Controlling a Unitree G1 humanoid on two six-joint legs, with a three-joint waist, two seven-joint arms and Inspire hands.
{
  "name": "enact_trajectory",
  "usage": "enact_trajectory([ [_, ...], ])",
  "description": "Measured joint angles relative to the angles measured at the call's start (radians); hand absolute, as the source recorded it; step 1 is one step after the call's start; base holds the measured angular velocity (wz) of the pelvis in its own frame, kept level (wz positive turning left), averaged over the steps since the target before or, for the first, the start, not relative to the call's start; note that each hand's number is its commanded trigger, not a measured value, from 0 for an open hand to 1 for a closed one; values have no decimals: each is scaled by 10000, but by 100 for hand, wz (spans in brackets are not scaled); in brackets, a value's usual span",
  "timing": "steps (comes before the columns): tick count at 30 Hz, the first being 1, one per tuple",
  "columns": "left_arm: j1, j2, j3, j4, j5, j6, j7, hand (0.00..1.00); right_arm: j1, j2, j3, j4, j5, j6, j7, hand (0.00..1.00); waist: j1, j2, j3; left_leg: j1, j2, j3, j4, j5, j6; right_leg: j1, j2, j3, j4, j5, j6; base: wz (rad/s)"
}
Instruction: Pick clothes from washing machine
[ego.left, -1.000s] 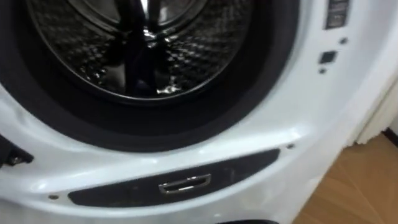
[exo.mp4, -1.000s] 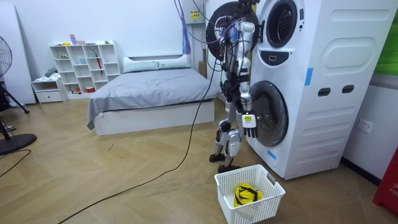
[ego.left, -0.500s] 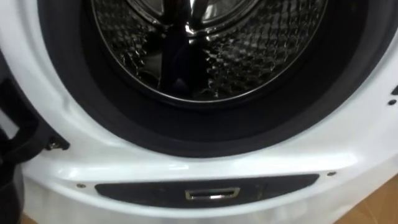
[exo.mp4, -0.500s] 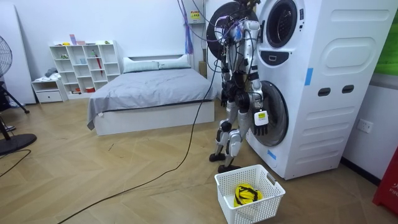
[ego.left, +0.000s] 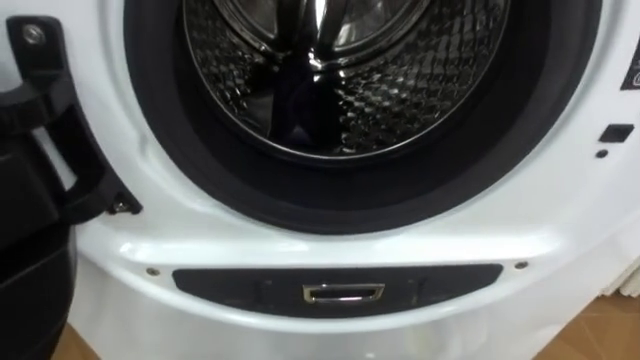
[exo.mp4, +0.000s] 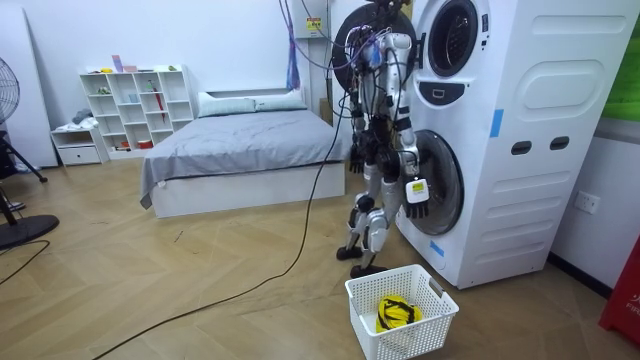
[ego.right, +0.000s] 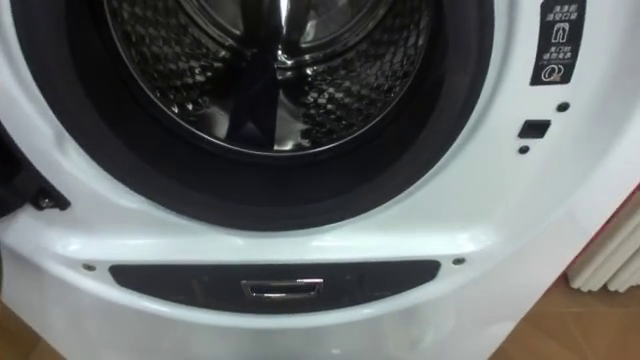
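**Drum Looks Bare as Humanoid Faces Open Washer**

The steel drum (ego.left: 400, 90) of the lower washing machine (ego.left: 330, 245) gapes before the robot, its dimpled wall and one dark paddle (ego.left: 292, 95) in sight and no clothes visible in the part on show; the drum's floor behind the dark rubber door seal (ego.left: 300, 195) is hidden. The one likely garment, a yellow-and-black bundle (exo.mp4: 397, 312), lies in the white laundry basket (exo.mp4: 441, 298) on the wood floor (exo.mp4: 200, 290) just beside the robot's feet. The black door (ego.left: 30, 285) stands swung out on its hinge (ego.left: 52, 125) at the robot's left. In the room view the robot stands close against the machine, its right hand (exo.mp4: 416, 195) hanging just in front of the opening, fingers slack and holding nothing; its left hand (exo.mp4: 358, 152) is up at its side toward the room view's left, and it is open. The risk from here is a blind reach: a hand sent in too low could catch the seal's lip, or close on nothing if the drum is indeed empty, and a step back could knock the basket.
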Motion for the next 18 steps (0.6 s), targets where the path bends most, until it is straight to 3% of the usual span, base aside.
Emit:
enact_trajectory([
  [3, -73, -52, 150, -183, 386, 51, -239, 0, -44, -90, -15, -77, -545, -29, 95, 0, 12, 105, -20, -1076, 155, -440, 2215, -168, -247, -36, 111, -248, 109, 3, -187, 4],
  [5, -309, -108, 163, -198, 486, 48, -360, 0, -98, -188, -259, -39, -789, -55, 137, 0, -22, 196, -21, -1594, 301, -467, 3368, -196, -283, -161, 205, -411, 243, -56, -346, 1],
  [6, -349, -136, 187, -197, 484, 44, -417, 0, -157, -244, -435, -40, -1043, -59, 109, 0, -1, 336, 41, -1755, 596, -383, 4513, -168, -338, -205, 354, -451, 424, -119, -444, -21],
  [8, -419, -135, 276, -197, 358, 46, -448, 0, -146, -305, -522, -116, -1127, -111, 35, 0, -183, 631, -30, -1375, 981, -350, 5837, 66, -691, -210, 569, -643, 582, -194, -535, -8],
  [9, -584, -77, 286, -305, 148, 32, -441, 0, -128, -291, -520, -154, -1054, -126, -17, 0, -408, 658, -18, -928, 1084, -460, 5942, 109, -772, -372, 580, -834, 797, -218, -575, 26],
  [11, -880, -73, 287, -701, 45, -4, -460, 0, -64, -296, -674, -331, -1035, -130, -97, 0, -602, 675, 7, -235, 1191, -588, 5500, 148, -960, -722, 574, -969, 1125, -204, -595, 23],
  [14, -1615, -68, 143, -864, -120, -320, -498, 0, -185, -300, -762, -500, -1349, -231, -259, 0, -846, 820, 76, 902, 1279, -1083, 3373, -7, -1278, -1609, 541, -1431, 1786, -194, -602, 27],
  [16, -2020, -69, -25, -1033, -88, -513, -562, 0, -341, -239, -809, -537, -1359, -331, -343, 0, -800, 864, 141, 1461, 1389, -1077, 1867, -607, -1420, -2195, 502, -1482, 2144, -99, -591, 8],
  [18, -2204, -63, -243, -1159, -88, -718, -584, 0, -358, -207, -894, -725, -1358, -380, -388, 0, -790, 823, 118, 1647, 1371, -1050, 373, -1299, -1266, -2996, 397, -1550, 2376, 302, -526, -7],
])
